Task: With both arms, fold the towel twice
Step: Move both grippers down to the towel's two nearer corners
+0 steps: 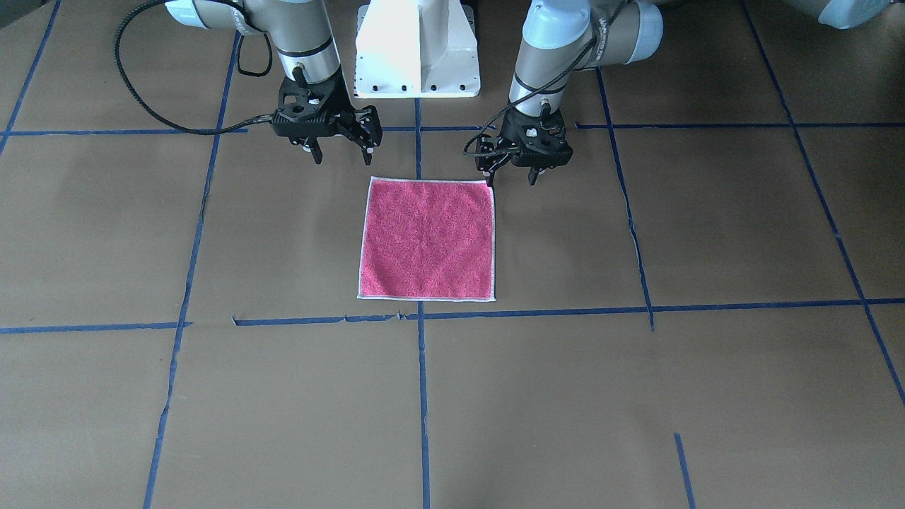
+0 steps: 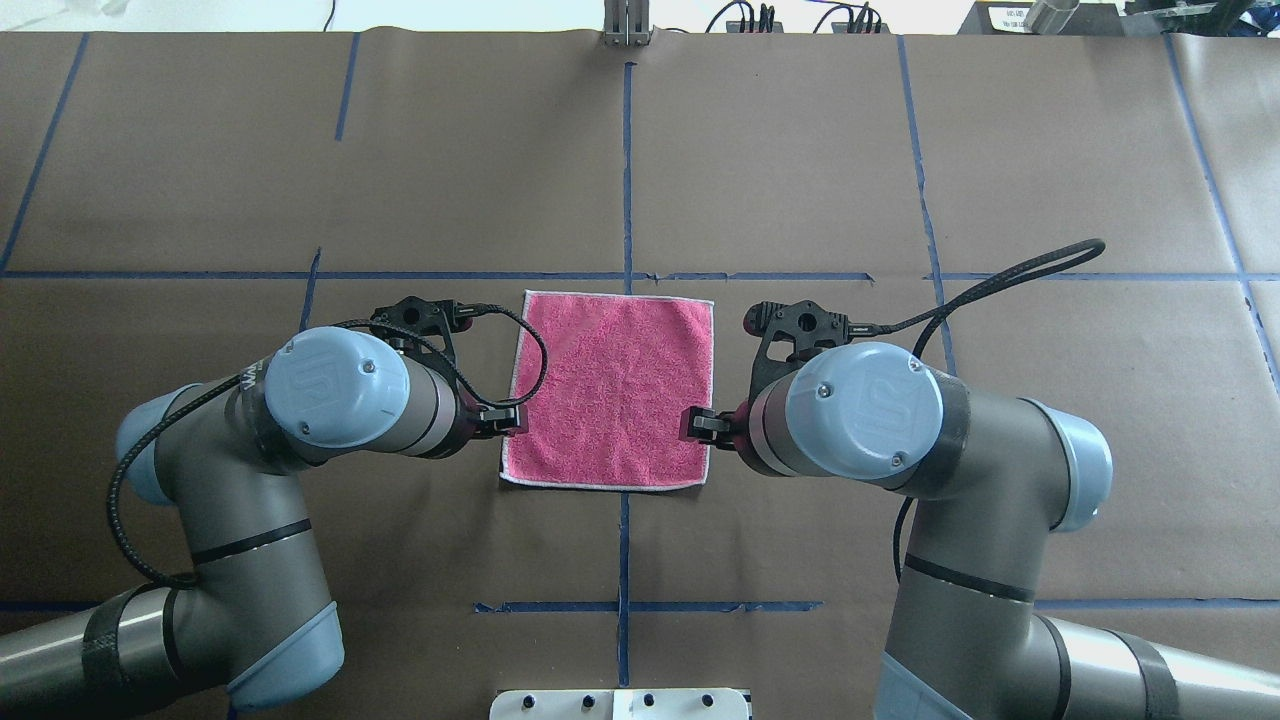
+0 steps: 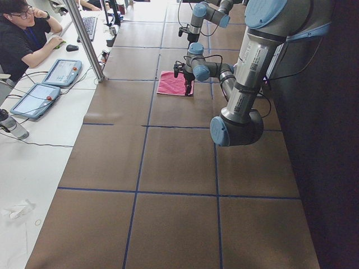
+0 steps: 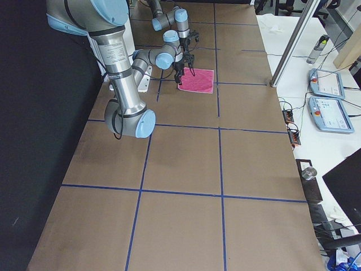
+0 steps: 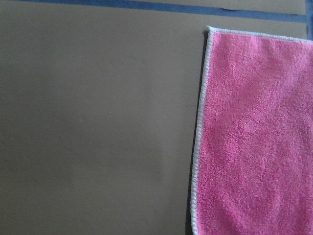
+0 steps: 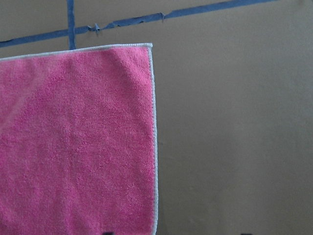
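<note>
The towel (image 1: 426,239) lies flat and unfolded on the brown table, pink-red face up, with white edging all round. It also shows in the overhead view (image 2: 612,385), the left wrist view (image 5: 254,132) and the right wrist view (image 6: 78,137). My left gripper (image 1: 511,177) is open and empty, and hovers at the towel's robot-side corner; one fingertip (image 1: 489,178) is right by that corner. My right gripper (image 1: 343,154) is open and empty, and hovers just outside the other robot-side corner. In the overhead view my wrists hide most of both grippers.
The white pedestal base (image 1: 417,49) stands just behind the towel. Blue tape lines (image 1: 422,367) cross the brown table. Black cables (image 2: 1000,275) loop off both wrists. An operator (image 3: 25,39) and tablets (image 3: 61,72) are at a side bench beyond a metal post (image 3: 84,39).
</note>
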Motion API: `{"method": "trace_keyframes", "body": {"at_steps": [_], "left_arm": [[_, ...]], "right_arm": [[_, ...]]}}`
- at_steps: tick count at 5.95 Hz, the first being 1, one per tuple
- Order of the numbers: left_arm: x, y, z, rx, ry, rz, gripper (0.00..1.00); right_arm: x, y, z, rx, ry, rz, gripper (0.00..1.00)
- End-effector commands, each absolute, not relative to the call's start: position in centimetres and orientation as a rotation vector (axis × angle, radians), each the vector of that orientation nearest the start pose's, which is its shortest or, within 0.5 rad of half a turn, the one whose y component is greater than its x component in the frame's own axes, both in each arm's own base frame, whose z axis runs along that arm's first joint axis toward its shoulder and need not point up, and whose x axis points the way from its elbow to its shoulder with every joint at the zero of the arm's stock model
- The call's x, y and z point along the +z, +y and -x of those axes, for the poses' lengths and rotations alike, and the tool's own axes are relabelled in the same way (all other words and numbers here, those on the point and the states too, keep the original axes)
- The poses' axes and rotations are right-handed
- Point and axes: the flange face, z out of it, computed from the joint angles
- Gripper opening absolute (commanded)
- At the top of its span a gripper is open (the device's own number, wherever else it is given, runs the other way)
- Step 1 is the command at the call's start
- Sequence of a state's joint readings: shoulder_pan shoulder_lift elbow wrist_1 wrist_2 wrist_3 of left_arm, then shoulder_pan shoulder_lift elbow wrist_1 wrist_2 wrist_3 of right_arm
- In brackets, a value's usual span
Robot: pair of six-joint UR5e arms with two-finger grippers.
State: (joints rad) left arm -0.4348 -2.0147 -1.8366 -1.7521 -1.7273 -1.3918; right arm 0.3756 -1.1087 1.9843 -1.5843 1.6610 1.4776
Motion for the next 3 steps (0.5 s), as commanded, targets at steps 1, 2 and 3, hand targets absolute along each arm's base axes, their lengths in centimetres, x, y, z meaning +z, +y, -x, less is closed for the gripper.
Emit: {"method": "trace_keyframes", "body": {"at_steps": [1, 2, 3], "left_arm": [[28.4, -36.9, -52.2, -0.185, 0.906, -0.124, 0.77], [28.3, -35.8, -53.0, -0.190, 0.909, -0.106, 0.77], [28.4, -34.7, -53.8, -0.197, 0.903, -0.116, 0.76]], "right_arm": [[23.5, -31.9, 50.8, 0.232, -0.845, -0.128, 0.79], [23.7, -31.7, 51.3, 0.228, -0.845, -0.128, 0.76], [24.6, -32.1, 52.9, 0.230, -0.841, -0.140, 0.73]]}}
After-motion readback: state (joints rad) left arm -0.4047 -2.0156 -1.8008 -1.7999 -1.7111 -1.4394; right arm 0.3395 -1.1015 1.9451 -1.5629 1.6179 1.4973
